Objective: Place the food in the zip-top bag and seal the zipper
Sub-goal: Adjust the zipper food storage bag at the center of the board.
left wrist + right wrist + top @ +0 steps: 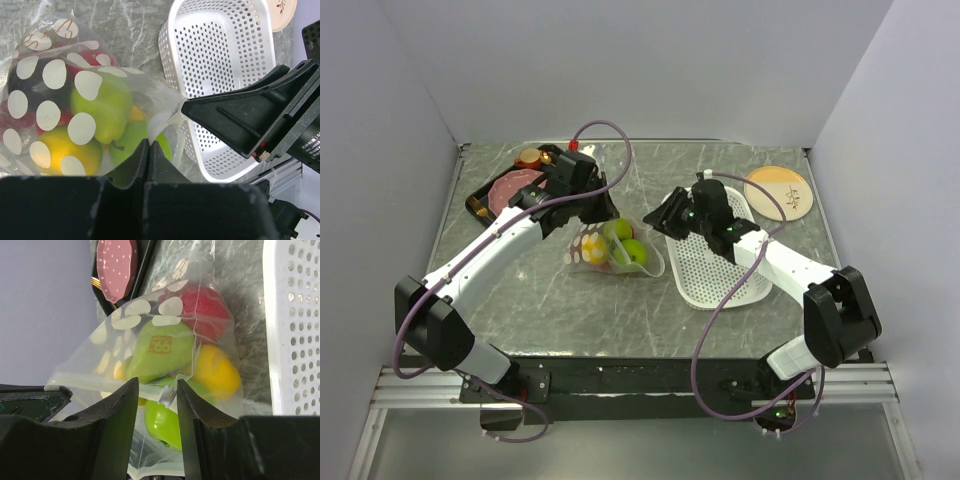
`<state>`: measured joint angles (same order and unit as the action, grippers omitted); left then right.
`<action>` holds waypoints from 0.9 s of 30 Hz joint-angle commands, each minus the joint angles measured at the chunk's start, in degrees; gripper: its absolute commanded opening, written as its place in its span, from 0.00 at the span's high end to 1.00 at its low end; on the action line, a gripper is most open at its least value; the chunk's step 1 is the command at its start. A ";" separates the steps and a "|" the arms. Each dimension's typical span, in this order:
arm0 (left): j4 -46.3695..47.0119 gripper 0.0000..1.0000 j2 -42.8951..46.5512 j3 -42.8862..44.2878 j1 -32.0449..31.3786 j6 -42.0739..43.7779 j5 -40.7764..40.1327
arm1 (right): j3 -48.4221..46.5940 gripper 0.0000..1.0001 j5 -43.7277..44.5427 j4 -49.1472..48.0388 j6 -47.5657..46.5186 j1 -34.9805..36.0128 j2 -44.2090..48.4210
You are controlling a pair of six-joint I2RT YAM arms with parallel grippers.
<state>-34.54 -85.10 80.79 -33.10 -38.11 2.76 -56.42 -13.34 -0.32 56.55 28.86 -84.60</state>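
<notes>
The clear polka-dot zip-top bag (610, 250) lies at mid table, filled with food: green apples (102, 107), a yellow citrus (60, 150), a dark plum (31, 95) and a red apple (207, 307). My left gripper (146, 142) is shut, pinching the bag's mouth edge; it is at the bag's far side in the top view (600, 215). My right gripper (157, 382) is open, its jaws either side of the zipper (100, 381), with the strip's end tab between them. It is at the bag's right in the top view (667, 218).
A white perforated basket (720, 265) lies just right of the bag, under my right arm. A black tray (480, 195) at the far left holds a pink plate and a brown piece (530, 157). A round plate (778, 190) is at the far right.
</notes>
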 commanded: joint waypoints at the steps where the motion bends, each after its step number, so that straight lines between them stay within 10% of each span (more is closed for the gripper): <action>1: 2.29 0.99 0.90 -0.11 -0.21 0.67 0.75 | -0.79 0.56 0.16 -0.03 0.05 -0.30 0.05; 14: 2.38 0.99 1.08 -0.11 -0.21 0.75 0.75 | -1.67 0.61 -0.63 0.93 -0.22 0.05 -2.42; 27: 2.55 0.99 1.34 -1.08 -0.21 0.58 1.28 | -1.85 0.89 0.33 0.93 -2.67 0.05 -1.80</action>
<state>-34.30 -85.10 79.94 -33.10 -38.13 3.33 -56.47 -14.20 0.86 55.72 28.88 -86.70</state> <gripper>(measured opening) 0.020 0.163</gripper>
